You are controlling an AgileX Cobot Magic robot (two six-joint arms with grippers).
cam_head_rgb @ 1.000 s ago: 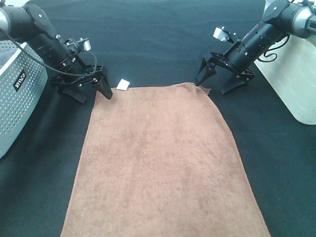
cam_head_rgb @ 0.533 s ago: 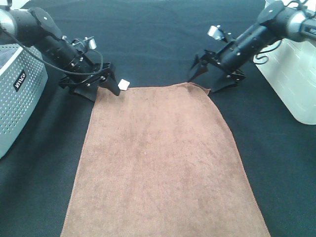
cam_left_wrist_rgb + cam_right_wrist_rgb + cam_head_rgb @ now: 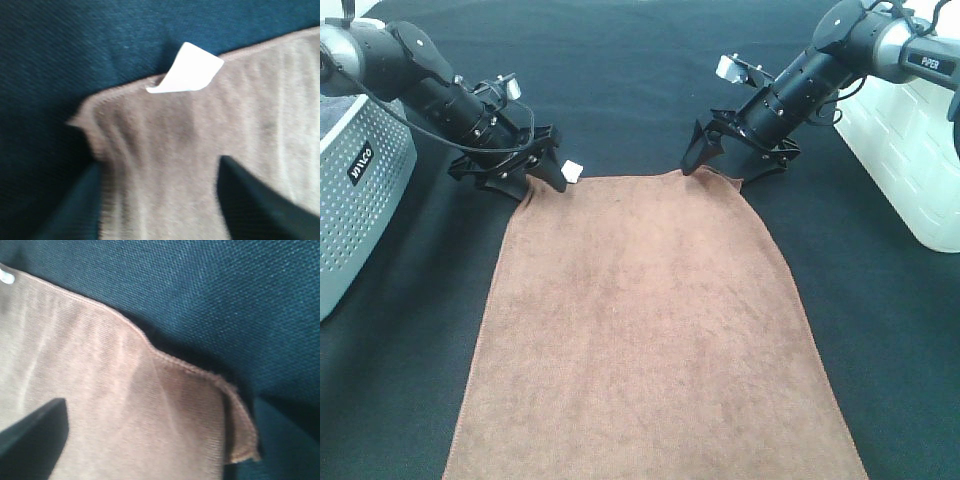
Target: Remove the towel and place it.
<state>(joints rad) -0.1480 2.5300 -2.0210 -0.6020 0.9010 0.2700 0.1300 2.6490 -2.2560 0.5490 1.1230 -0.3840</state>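
Observation:
The brown towel [image 3: 650, 330] lies spread flat on the black table cloth, with its white tag [image 3: 572, 170] at the far left corner. My left gripper [image 3: 535, 180] straddles that corner, low on the cloth. The left wrist view shows the corner [image 3: 165, 145] between the two dark fingers [image 3: 75, 205], jaws apart, with the cloth puckered against one finger and the tag [image 3: 187, 70] just beyond. My right gripper [image 3: 723, 170] straddles the far right corner. In the right wrist view its jaws stand wide apart over the towel [image 3: 115, 390], whose corner tip [image 3: 240, 440] curls up beside one finger.
A grey perforated basket [image 3: 350, 200] stands at the left edge of the table. A white container [image 3: 910, 150] stands at the right edge. The black table cloth [image 3: 620, 70] covers the table beyond and beside the towel.
Both grippers have moved inward onto the towel's far corners. The left jaws have narrowed around their corner. The towel itself has stayed in place.

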